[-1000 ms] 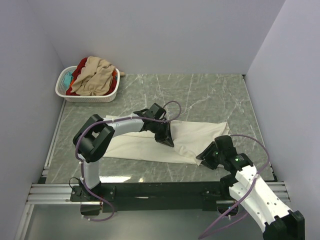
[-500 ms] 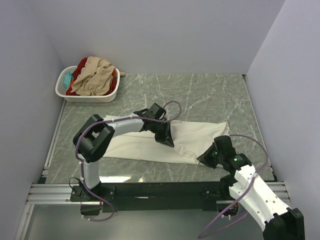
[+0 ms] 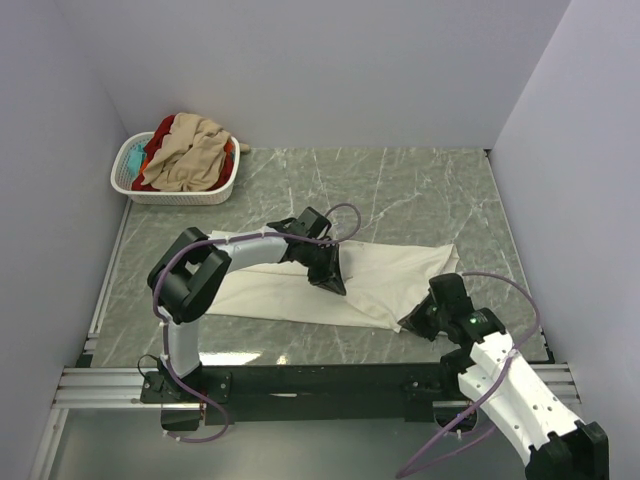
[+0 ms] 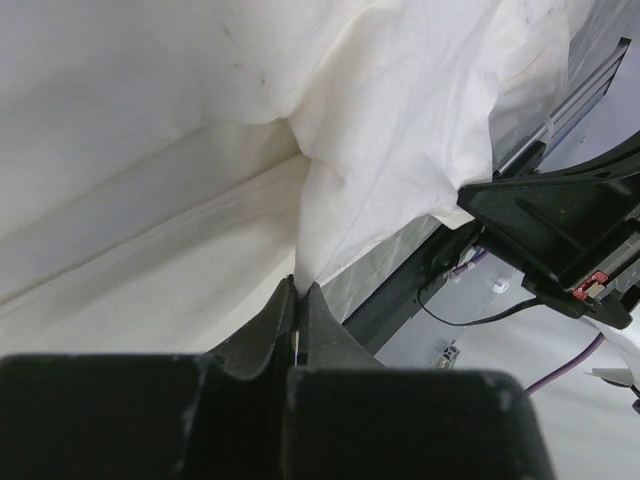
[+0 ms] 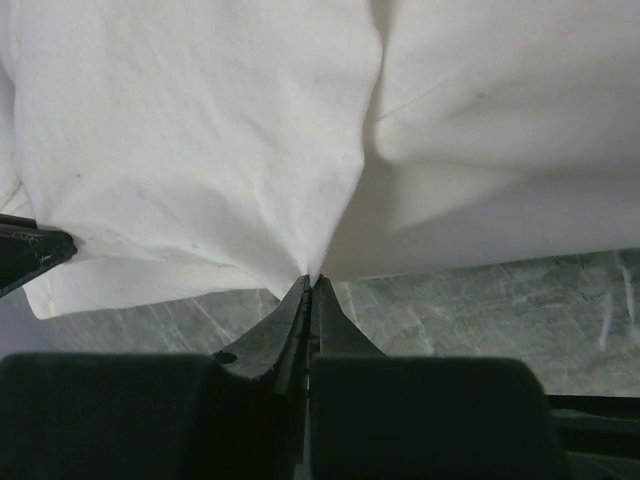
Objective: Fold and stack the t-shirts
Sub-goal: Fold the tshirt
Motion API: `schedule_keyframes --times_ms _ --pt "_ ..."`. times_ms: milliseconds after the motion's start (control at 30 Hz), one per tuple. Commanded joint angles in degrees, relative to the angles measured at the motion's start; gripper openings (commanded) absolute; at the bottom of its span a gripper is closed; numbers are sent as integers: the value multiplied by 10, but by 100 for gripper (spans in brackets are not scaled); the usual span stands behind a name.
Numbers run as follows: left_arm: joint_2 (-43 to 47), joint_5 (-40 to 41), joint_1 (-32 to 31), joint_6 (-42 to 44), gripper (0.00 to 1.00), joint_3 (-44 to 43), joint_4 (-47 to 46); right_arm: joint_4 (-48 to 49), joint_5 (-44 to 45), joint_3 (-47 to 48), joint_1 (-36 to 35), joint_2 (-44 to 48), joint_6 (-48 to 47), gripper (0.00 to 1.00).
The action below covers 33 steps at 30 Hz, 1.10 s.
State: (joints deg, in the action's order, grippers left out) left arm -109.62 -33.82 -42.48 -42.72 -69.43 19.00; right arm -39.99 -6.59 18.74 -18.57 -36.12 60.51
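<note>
Overhead; wrist close-ups sharing t-shirt [image 3: 400, 270]

The large cream-white cloth t-shirt [image 3: 262, 290] sits caught in both jaws; white slotted plastic basket [image 3: 176, 193] far beyond the left jaws, leftward.

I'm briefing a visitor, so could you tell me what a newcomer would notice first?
A cream-white t-shirt lies across the table's middle, pinched by the left end effector mid-cloth and the right end effector at its near-right edge. A white basket of shirts sits far left.

Matt cream cloth t-shirt [image 3: 400, 270], smooth marble-look table [image 3: 400, 190], prob. plastic basket [image 3: 180, 193]
</note>
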Motion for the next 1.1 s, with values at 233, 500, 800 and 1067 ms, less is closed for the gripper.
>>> schedule_keyframes --times_ms 233,500,800,1067 --pt "0 -18 12 4 0 -11 5 -29 13 33 26 -2 2 0" --pt "-9 -20 12 12 3 -15 23 -23 -4 29 49 -18 -18 1" --pt "41 -4 13 37 55 -30 88 -94 1 119 49 -26 -56 50" --pt "86 24 56 35 67 -36 99 -90 51 218 56 -101 -87 53"
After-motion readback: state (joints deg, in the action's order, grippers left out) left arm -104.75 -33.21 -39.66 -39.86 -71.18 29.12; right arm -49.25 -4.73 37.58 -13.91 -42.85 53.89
